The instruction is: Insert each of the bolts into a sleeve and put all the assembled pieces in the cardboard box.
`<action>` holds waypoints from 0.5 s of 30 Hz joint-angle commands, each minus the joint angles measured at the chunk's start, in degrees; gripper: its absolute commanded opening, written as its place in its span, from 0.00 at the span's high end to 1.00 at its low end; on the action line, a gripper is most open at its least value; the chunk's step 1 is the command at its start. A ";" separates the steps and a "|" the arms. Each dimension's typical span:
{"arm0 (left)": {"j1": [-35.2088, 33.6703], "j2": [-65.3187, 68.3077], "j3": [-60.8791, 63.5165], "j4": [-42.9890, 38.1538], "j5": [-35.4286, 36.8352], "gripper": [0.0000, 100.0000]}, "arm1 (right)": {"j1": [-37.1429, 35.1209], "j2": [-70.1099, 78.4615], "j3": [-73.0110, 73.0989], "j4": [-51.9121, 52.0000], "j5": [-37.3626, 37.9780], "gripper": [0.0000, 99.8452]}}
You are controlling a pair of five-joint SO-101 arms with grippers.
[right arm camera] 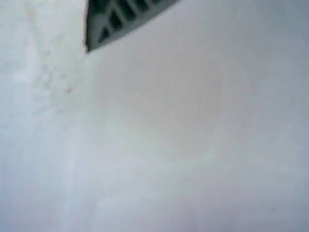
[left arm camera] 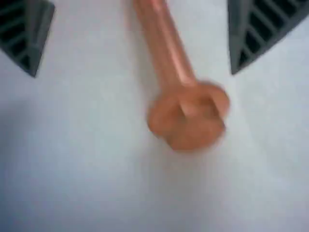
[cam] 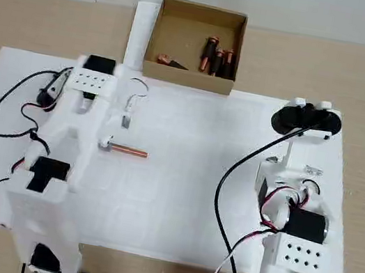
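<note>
On the left, the left arm (cam: 60,150) leans over a white sheet (cam: 177,206) on the desk (cam: 20,16). Its jaws are apart and straddle a copper-coloured bolt (left arm camera: 186,113), which lies flat on the sheet and touches neither side. To grip it well, we judge the jaws should lower squarely and close on the shaft near the head. Behind centre, the cardboard box (cam: 186,77) holds several assembled pieces (cam: 217,58). On the right, the right arm (cam: 290,247) sits low over the sheet; we cannot tell how its jaws stand.
</note>
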 commanded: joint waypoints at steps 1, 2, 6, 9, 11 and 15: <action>-0.35 2.11 -0.04 0.97 0.18 0.76 | 0.22 -1.45 -0.35 -0.75 0.09 0.83; -0.18 3.52 -0.22 1.05 0.18 0.76 | 0.22 -1.45 -0.35 -0.75 0.09 0.83; 0.00 8.09 -0.31 1.14 0.26 0.76 | 0.22 -1.45 -0.35 -0.75 0.09 0.83; 0.00 10.81 -0.31 1.05 0.53 0.76 | 0.13 -1.45 -0.35 -0.75 0.09 0.83; -0.09 11.96 -0.40 1.23 0.70 0.83 | 0.13 -1.45 -0.35 -0.75 0.09 0.83; -0.26 12.31 -2.24 2.64 1.05 0.99 | 0.13 -1.45 -0.35 -0.75 0.09 0.83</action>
